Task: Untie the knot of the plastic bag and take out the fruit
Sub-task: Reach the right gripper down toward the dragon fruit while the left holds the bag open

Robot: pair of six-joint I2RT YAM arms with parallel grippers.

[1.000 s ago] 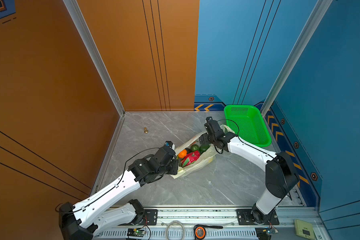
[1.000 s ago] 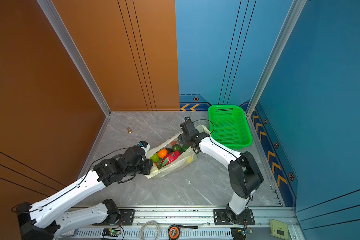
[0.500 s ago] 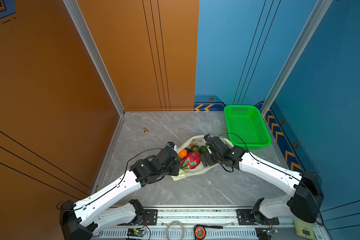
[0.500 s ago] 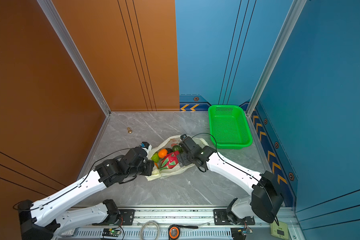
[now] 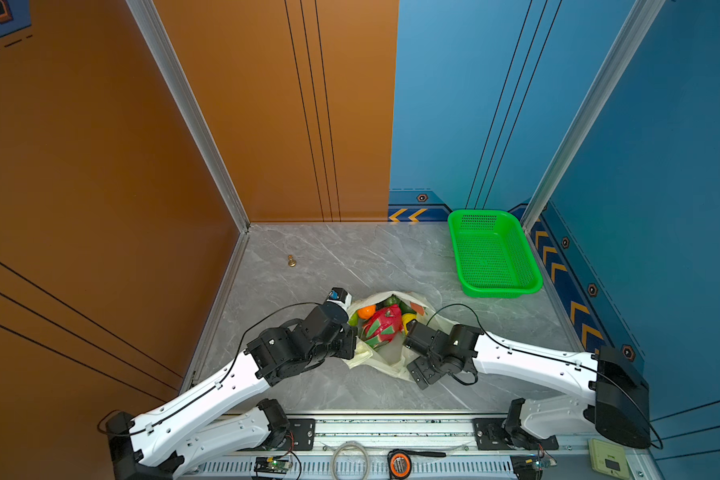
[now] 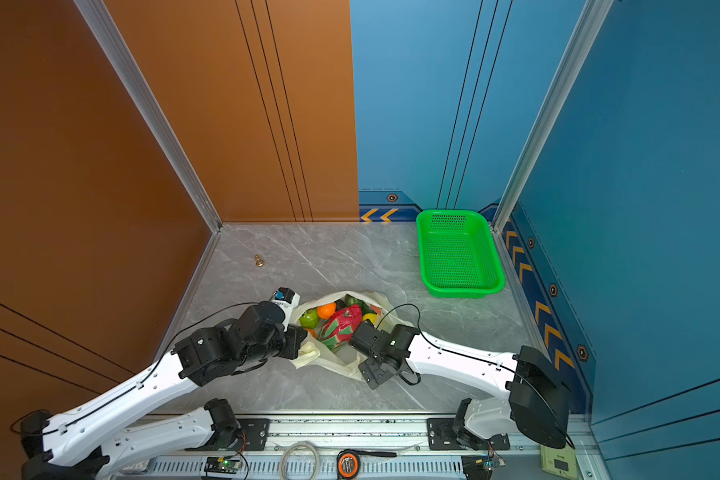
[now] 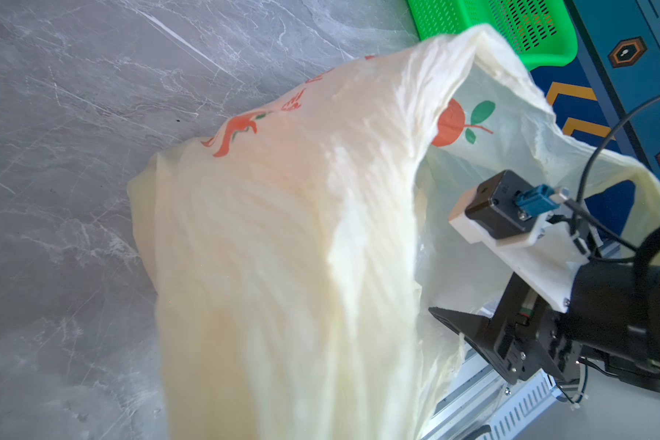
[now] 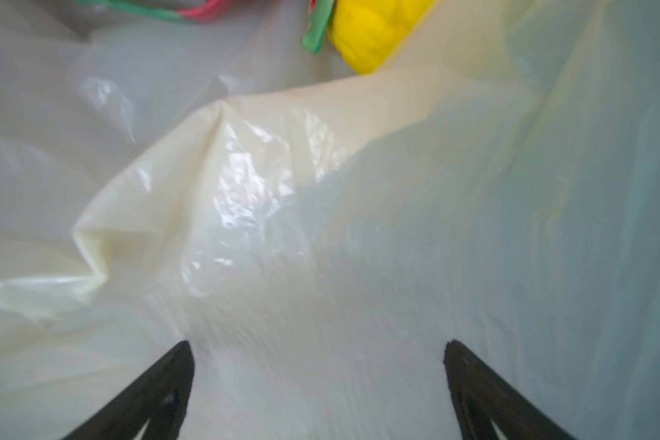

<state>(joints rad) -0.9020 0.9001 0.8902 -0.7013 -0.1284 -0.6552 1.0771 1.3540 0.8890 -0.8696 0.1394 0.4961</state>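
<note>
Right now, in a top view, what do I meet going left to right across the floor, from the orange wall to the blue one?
Brass figure → orange → dragon fruit → lemon → green basket. The plastic bag spans the fruit, so it has no single place.

Nothing here can really be read as words or numbers. The plastic bag (image 7: 321, 236) carries red-orange lettering (image 7: 237, 129) along one side, but it is creased and skewed, so I cannot make out the characters. Inside the bag's mouth sits a printed orange fruit emblem (image 7: 450, 124) with green leaves. On the blue skirting at the back, yellow chevrons (image 5: 408, 215) point left beneath a small hexagon badge (image 5: 422, 198), and more chevrons run along the right-hand skirting.
</note>
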